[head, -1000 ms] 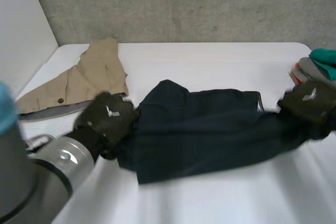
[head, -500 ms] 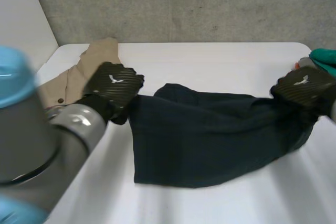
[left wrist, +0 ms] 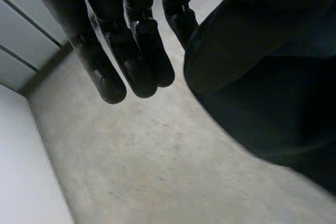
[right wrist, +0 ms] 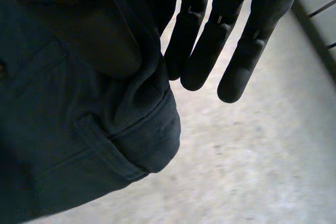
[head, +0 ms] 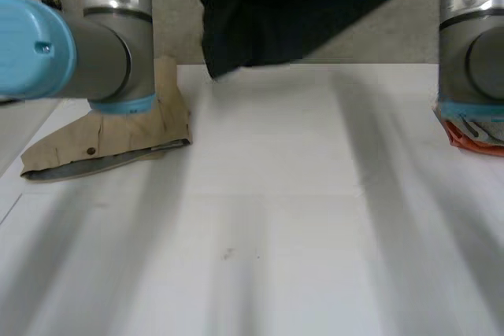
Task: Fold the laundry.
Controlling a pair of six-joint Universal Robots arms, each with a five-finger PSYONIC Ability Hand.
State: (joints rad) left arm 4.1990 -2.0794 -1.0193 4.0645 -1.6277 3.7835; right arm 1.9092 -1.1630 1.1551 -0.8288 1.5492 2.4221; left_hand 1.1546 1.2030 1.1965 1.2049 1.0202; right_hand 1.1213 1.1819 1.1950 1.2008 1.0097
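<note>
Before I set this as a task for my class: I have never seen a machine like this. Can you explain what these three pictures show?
This is a robot with two grey arms at a white table, each ending in a black hand. The wide picture comes from a camera behind the arms, looking down: the left arm and right arm rise at its sides. The other two come from cameras on the wrists, looking along the left hand and the right hand. Together the hands hold a dark navy cloth garment up above the table; the wrist pictures show it bunched beside the fingers. On the table lies a tan cloth garment, and a red-orange item peeks out by the right arm.
</note>
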